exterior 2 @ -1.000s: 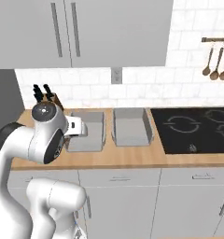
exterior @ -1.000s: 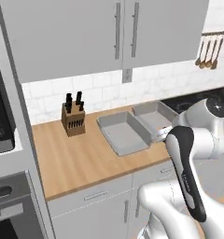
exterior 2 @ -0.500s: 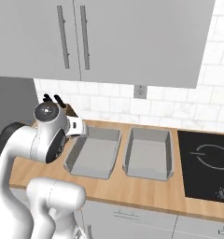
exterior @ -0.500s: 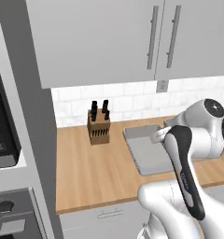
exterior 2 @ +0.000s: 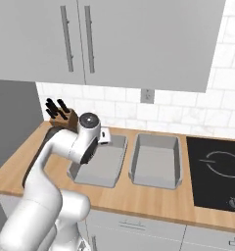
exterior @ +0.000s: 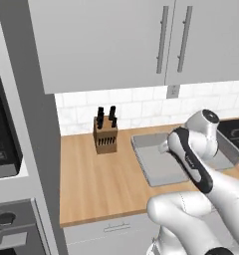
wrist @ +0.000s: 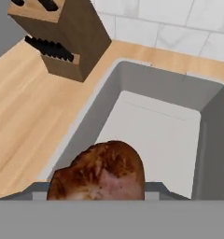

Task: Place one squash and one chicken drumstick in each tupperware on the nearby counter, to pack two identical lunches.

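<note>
On the wooden worktop (exterior 2: 198, 206), the fingers clamp a chicken leg (wrist: 99, 172) above an empty tray (wrist: 156, 130), ready to drop it in.

Wooden knife block (exterior: 105, 135) with black handles at the far left, black stovetop (exterior 2: 218, 170) right, grey wall cabinets (exterior 2: 114, 41) above

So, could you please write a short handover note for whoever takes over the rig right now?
Tool: shut on a drumstick, hanging over the left tupperware, the one next to the knife block.
Both that one and the right tupperware sit side by side on the counter, with nothing in them yet.
Done: one drumstick picked up and brought over.
Left: drop it in, then fetch the other drumstick and both squashes, one of each per tupperware.
</note>
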{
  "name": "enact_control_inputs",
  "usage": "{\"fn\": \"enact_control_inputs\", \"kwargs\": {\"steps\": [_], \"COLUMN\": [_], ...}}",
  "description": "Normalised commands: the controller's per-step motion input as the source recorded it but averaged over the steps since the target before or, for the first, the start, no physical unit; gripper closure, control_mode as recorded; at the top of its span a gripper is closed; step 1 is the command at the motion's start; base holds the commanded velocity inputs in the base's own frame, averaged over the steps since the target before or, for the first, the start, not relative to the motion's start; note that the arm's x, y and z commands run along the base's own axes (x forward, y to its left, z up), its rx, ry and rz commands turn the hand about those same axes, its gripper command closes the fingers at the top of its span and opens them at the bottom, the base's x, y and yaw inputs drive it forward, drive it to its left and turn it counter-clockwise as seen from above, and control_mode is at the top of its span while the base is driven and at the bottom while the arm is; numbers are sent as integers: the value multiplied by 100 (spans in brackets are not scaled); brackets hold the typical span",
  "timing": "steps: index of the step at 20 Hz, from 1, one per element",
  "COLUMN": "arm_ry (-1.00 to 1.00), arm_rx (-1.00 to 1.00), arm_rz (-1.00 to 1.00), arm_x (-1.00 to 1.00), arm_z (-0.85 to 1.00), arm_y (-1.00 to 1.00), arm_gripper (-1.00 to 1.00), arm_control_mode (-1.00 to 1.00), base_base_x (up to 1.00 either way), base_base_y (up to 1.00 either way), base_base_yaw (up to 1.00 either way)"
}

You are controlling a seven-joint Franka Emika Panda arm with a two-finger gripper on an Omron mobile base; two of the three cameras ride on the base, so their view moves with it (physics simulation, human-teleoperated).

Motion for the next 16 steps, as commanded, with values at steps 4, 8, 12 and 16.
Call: {"fn": "enact_control_inputs", "kwargs": {"steps": [4, 8, 12, 16], "arm_ry": [9, 5, 0, 0], "arm_rx": [0, 0, 0, 0], "arm_rz": [3, 0, 0, 0], "arm_x": [100, 97, 73, 52], "arm_z": [-51, -49, -53, -54], "arm_y": [-6, 0, -1, -4], "arm_gripper": [100, 100, 100, 100], "arm_control_mode": [-100, -100, -100, -100], "base_base_x": [0, 0, 0, 0], "base_base_y": [0, 0, 0, 0], "base_base_yaw": [0, 0, 0, 0]}}
